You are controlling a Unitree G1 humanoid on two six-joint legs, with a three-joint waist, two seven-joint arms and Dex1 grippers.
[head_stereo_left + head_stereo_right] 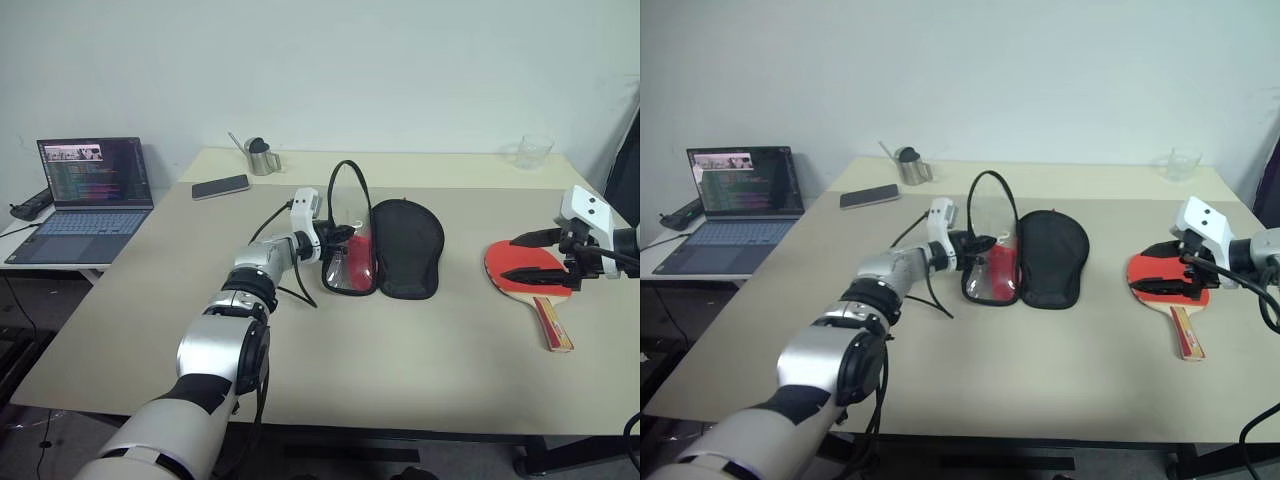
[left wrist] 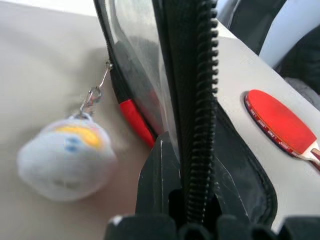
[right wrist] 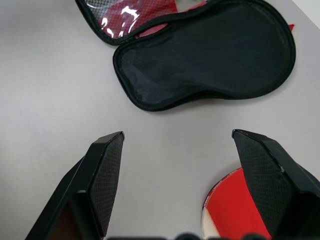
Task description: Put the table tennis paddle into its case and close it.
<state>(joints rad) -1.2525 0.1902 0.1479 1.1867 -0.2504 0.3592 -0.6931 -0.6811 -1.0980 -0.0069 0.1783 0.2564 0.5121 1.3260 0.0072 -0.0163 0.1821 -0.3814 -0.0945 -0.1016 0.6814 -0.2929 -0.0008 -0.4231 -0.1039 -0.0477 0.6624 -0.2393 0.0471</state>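
Grey laptop (image 1: pixel 88 200) far left on a side desk, screen lit. Black phone (image 1: pixel 220 187) and a steel jug (image 1: pixel 262 157) lie toward the table's far side. Left gripper (image 1: pixel 338 240) is clamped shut on the zip edge of the case lid, holding that flap up on its edge; left wrist view shows the zipper teeth running between the black fingers (image 2: pixel 157 175), white ball charm (image 2: pixel 67 157) dangling beside. Case (image 1: pixel 405 248) lies open at table centre, black lining up, lower half flat on the tan table (image 1: pixel 400 350). Glass cup (image 1: pixel 533 151) far right corner. Table tennis paddle (image 1: pixel 535 280) rests flat on the table, well apart from the case to the right, red face up, handle toward the near edge. Right gripper (image 1: pixel 545 258) hovers over the paddle blade, jaws wide apart, holding nothing.

Risks: lid slips from the thin zip-edge pinch and flops shut over the lining. Flat paddle gives the right fingers little edge, so it could skid or tilt out. Dragging the lid may shift the whole case.
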